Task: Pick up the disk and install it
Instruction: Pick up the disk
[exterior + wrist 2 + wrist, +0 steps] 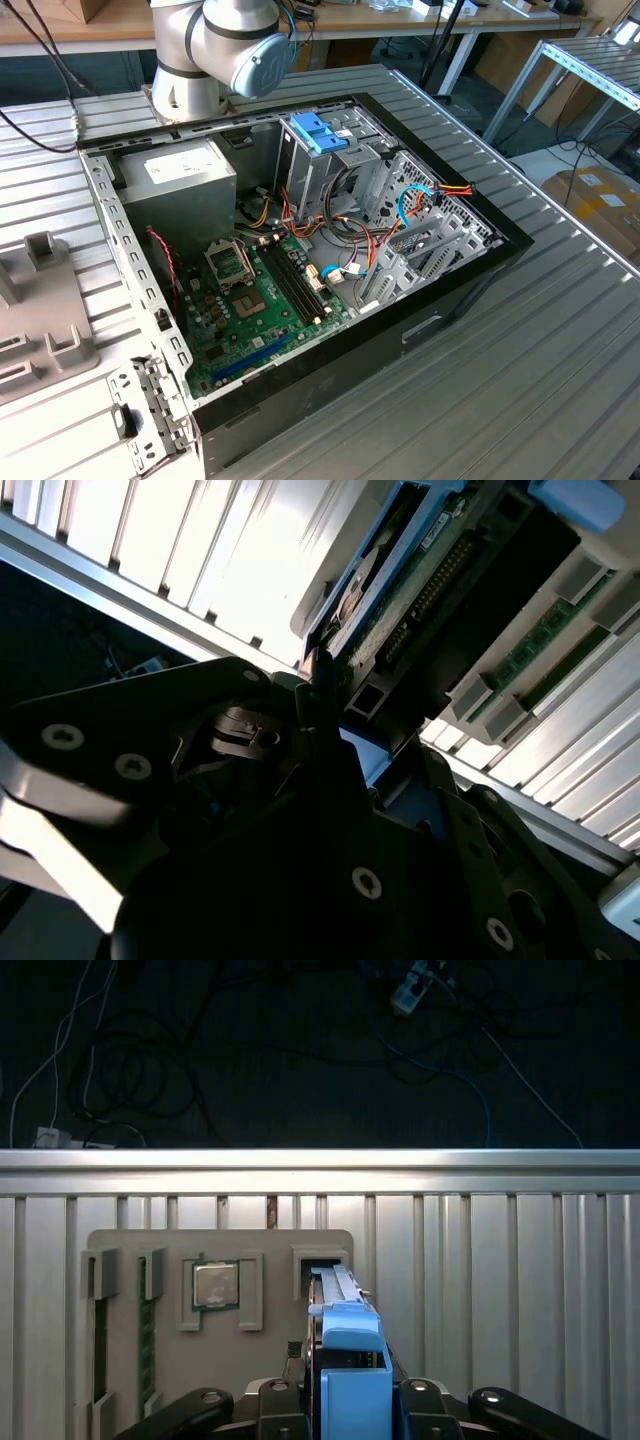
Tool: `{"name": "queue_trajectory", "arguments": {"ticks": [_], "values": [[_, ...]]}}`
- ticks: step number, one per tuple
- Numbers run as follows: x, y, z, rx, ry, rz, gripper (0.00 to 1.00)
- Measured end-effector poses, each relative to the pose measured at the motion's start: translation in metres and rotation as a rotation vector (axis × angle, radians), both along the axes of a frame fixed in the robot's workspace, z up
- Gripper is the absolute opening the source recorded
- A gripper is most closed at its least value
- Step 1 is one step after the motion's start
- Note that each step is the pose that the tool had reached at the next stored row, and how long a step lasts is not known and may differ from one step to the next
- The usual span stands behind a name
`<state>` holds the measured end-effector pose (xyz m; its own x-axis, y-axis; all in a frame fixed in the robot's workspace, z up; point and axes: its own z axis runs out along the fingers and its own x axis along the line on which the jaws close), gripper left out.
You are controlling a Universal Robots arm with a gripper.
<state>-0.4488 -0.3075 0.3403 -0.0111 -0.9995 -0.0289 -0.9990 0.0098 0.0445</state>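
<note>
Tool (350, 1407): dark, two-sided, set astride the disk (338, 1288) in the first wrist view, one side against each face of the blue rail. It pinches the disk. Disk: held on edge, clear above the grey moulded holder (265, 1360), one blue rail uppermost. In the second wrist view its green circuit board and connector side (440, 590) lie close to the tool body. The upright seating in the holder probably served to present the two flat faces for a sideways grip. Same holder: a square processor chip (215, 1285) lies flat in its own recess, and memory modules (146, 1340) sit edge-on in long slots, each part in a pocket of its own shape, apparently so that its position is fixed. Holder rests on the ribbed metal surface (500, 1290). Exterior view: the arm (230, 45) rises behind the open computer case (450, 300), which lies on its side on the same kind of surface. This exposes the motherboard (262, 300), the grey power-supply box (180, 175) and the metal drive cage (330, 175) under its light-blue bracket (318, 132). The open side faces up, seemingly for access from above. The disk is not yet in the case.
</note>
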Motion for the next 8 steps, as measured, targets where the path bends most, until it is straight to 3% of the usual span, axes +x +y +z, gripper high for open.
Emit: {"name": "queue_trajectory", "arguments": {"ticks": [4, 7, 8], "values": [[0.0, 0.0, 0.0046, 0.0, -0.0001, 0.0, 0.37], [0.0, 0.0, 0.0199, 0.0, 0.0, 0.0, 0.37], [0.0, 0.0, 0.0208, 0.0, 0.0, 0.0, 0.37]]}}
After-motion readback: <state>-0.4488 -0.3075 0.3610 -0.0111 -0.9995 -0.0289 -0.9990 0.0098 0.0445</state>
